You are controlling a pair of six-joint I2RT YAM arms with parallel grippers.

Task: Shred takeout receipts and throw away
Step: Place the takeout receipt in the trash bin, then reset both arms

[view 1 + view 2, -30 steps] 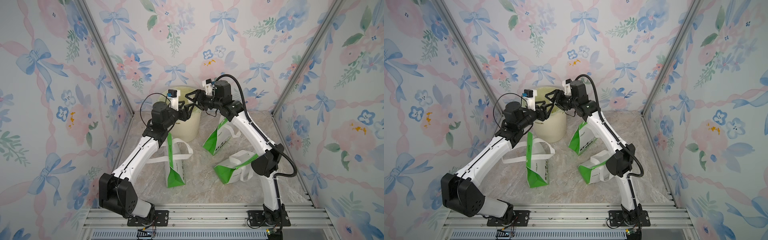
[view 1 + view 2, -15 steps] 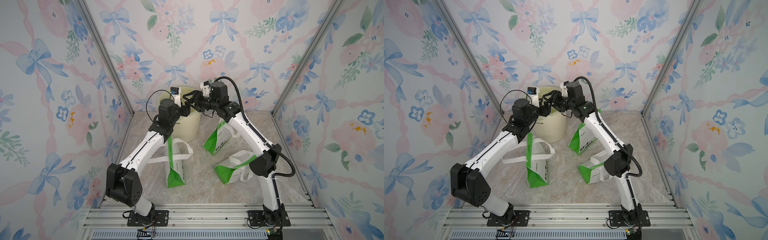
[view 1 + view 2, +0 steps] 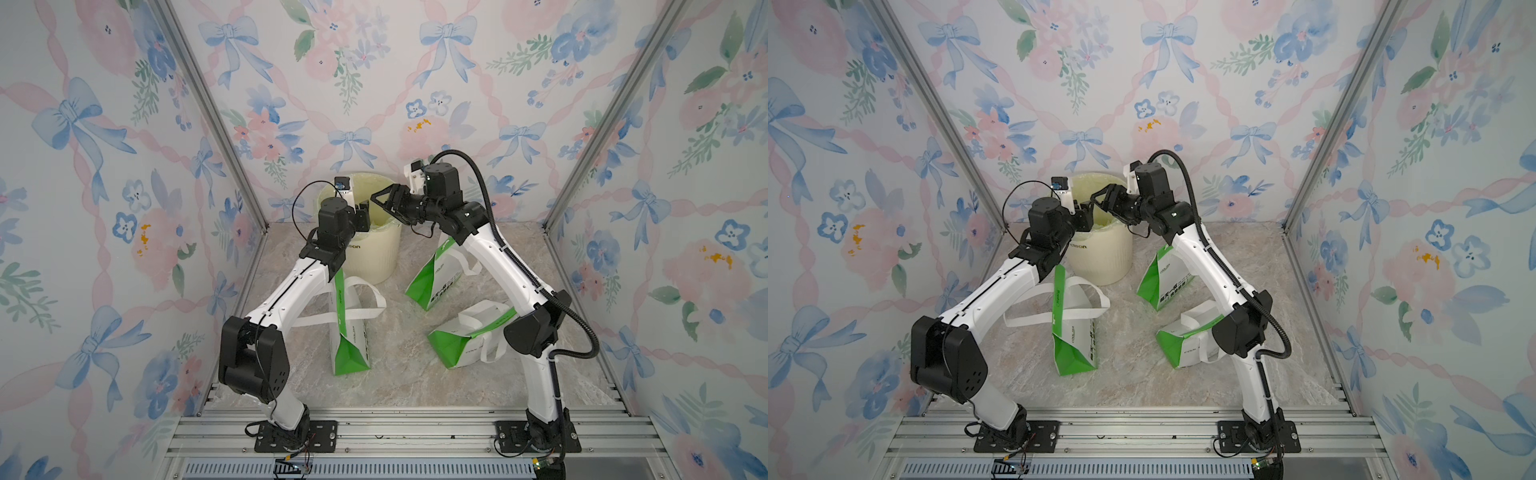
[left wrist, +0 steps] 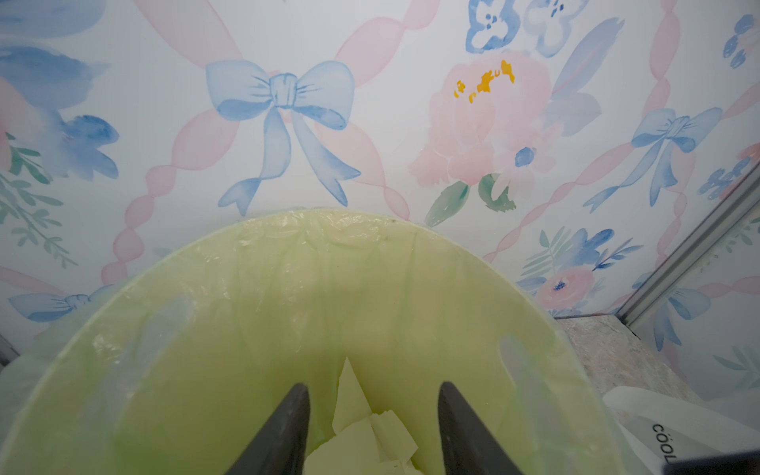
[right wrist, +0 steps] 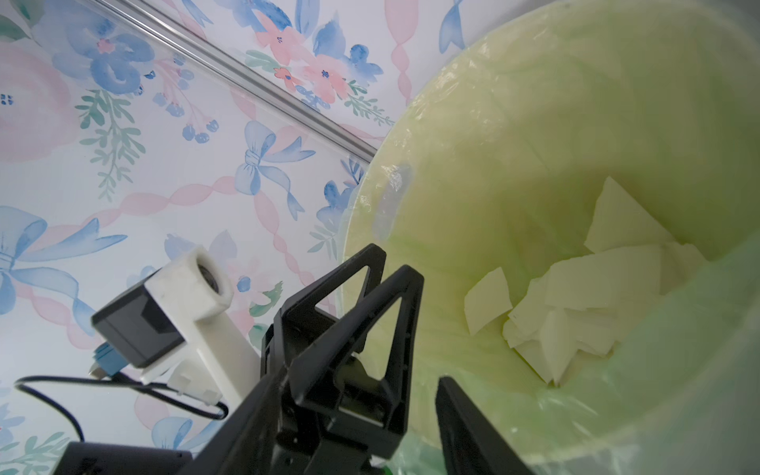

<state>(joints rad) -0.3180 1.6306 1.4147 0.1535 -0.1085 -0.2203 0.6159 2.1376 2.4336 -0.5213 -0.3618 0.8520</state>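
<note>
Torn white pieces of the takeout receipts (image 5: 596, 296) lie in a heap at the bottom of the cream bin (image 3: 374, 257), which has a pale green liner. In the left wrist view the same pieces (image 4: 362, 427) show below my left gripper (image 4: 373, 386), which is open with nothing between its fingers. My left gripper (image 3: 363, 216) hangs at the bin's near rim. My right gripper (image 3: 384, 199) hovers over the bin mouth, close to the left one. It is open and empty (image 5: 362, 378). Both grippers (image 3: 1086, 216) (image 3: 1106, 195) show in both top views.
Three green-and-white bags with white loop handles stand or lie on the marble floor: one under the left arm (image 3: 349, 332), one leaning by the right arm (image 3: 436, 270), one tipped over (image 3: 469, 336). Floral walls close in at the back and sides.
My left arm has reached farther toward the bin and its jaws have narrowed somewhat. My right gripper has barely moved over the bin mouth.
</note>
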